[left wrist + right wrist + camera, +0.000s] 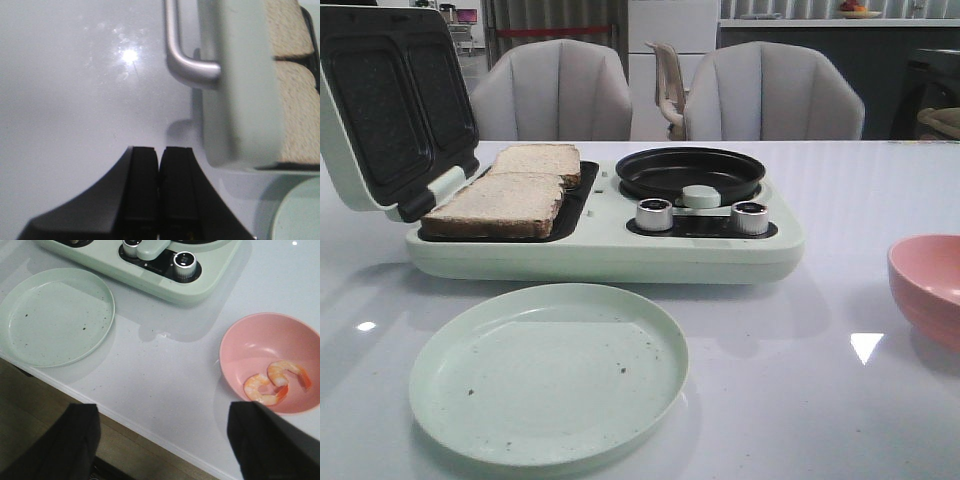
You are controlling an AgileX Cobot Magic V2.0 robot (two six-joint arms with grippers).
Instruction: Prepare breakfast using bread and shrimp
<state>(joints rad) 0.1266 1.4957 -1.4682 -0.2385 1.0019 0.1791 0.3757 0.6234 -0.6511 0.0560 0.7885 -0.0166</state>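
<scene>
Resting side by side in the open sandwich maker (pixel 620 255), the two bread slices (pixel 510 195) lie on its left plate, behind the empty pale-green plate (pixel 548 372). My left end effector (pixel 159 185) has its fingers pressed together, holding nothing, above the table (pixel 75 110) beside the appliance's handle (pixel 180 50). My right end effector (pixel 162 440) is spread wide, near the pink bowl (pixel 250 347) holding two shrimp (pixel 265 390).

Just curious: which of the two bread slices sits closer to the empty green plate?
The front slice, lying at the grill's near edge just behind the green plate; the other slice lies behind it.
</scene>
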